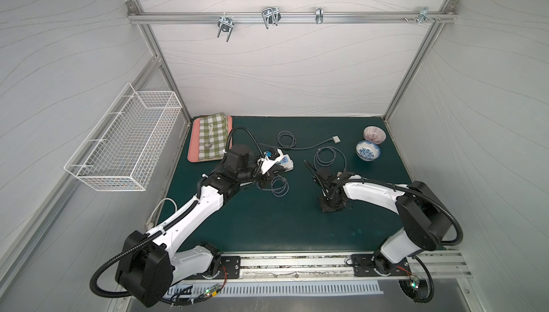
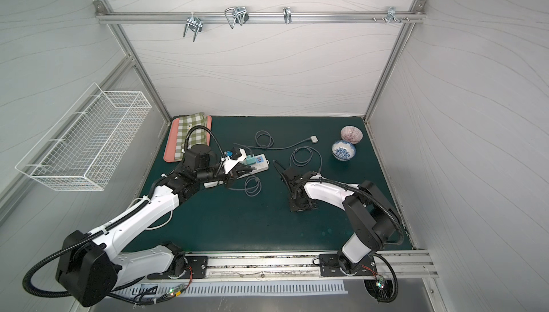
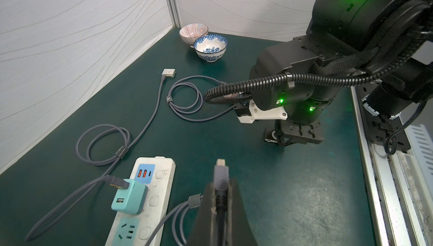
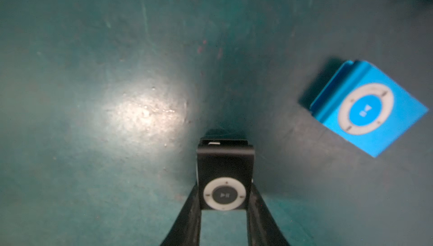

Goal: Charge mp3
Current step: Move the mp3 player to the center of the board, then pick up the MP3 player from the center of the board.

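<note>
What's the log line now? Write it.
left tool: shut on cable plug | right tool: shut on black mp3 player | stage: cable plug not yet inserted

You see white walls (image 1: pixel 267 72) with thin wavy lines on the left, right and far sides. High on the far wall a shiny metal bar (image 1: pixel 356 18) runs across, with metal hooks (image 1: pixel 269 18) hanging on it. A white wire basket (image 1: pixel 124 144) hangs on the left wall. The floor is a dark green mat (image 1: pixel 282 221) with a bright spot of light (image 4: pixel 143 113) on it.
</note>
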Motion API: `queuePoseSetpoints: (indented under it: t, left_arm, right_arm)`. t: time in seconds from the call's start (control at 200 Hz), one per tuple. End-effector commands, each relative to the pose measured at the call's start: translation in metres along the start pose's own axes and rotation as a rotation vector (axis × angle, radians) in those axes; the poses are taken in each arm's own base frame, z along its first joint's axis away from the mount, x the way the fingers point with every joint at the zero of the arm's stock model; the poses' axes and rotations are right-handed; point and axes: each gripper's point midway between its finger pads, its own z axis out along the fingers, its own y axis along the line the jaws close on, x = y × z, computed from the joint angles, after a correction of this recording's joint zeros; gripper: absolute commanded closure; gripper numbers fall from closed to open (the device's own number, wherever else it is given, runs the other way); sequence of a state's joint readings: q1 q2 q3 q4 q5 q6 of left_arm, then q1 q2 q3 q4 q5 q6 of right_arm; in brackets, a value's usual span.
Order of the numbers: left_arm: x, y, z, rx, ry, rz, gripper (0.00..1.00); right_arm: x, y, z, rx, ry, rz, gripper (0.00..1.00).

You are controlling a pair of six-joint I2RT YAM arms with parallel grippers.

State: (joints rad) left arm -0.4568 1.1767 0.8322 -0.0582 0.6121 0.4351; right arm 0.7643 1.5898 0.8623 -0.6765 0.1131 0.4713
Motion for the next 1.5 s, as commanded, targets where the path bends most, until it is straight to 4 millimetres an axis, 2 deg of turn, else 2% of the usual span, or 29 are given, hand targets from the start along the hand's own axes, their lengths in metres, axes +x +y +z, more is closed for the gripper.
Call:
queuePoseSetpoints:
  t: [0.0,0.18,0.475,0.66,0.94,1.21,1.375,1.495]
  left_arm:
    - [-0.022,0.007,-0.008,-0.029,-0.044,0.048,1.00]
    - [-0.021,0.007,-0.007,-0.026,-0.037,0.048,1.00]
    - [-0.025,0.007,-0.005,-0.010,-0.039,0.050,1.00]
    - [-0.026,0.006,-0.004,-0.001,-0.040,0.049,1.00]
    - [-0.028,0.006,-0.004,0.004,-0.044,0.047,1.00]
    - [-0.028,0.006,-0.003,0.008,-0.046,0.046,1.00]
    - [-0.028,0.006,-0.003,0.011,-0.046,0.044,1.00]
    - [-0.026,0.004,-0.003,0.016,-0.045,0.036,1.00]
  right_arm:
    - [0.015,0.001,0.025,0.031,0.043,-0.074,0.65]
    - [0.022,0.003,0.029,0.084,0.038,-0.101,0.58]
    - [0.020,0.007,0.034,0.065,-0.013,-0.060,0.58]
    - [0.024,0.016,0.036,-0.006,-0.025,-0.024,0.57]
    - [0.028,0.021,0.039,-0.061,-0.016,-0.005,0.63]
    - [0.027,0.016,0.038,-0.095,-0.022,0.038,0.70]
    - [0.016,0.020,0.027,-0.111,-0.076,-0.001,0.72]
    - [0.001,0.023,0.006,-0.133,-0.158,-0.043,0.74]
